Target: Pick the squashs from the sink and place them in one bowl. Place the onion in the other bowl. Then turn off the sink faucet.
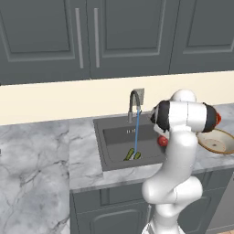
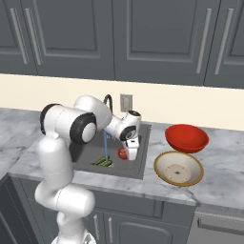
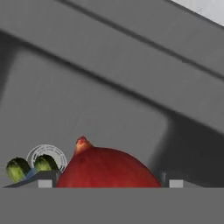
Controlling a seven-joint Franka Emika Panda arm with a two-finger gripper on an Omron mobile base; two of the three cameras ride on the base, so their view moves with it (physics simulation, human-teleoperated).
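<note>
Fingers stand spread wide, one tip on each side of the onion, which sits low between them in the hand view; whether the pads already touch its skin cannot be told. From the right base view the gripper hangs down inside the sink with the onion just beside it, near the right wall. That onion looks firm, round and light, with a smooth skin, so it will likely roll or squirt out of a shallow pinch; the safest hold is across its widest middle, below the pointed top. Further along the basin floor lie the two squashs, side by side by the drain under the running stream from the sink faucet. Beyond the sink, on the counter, wait the red bowl and the beige bowl.
</note>
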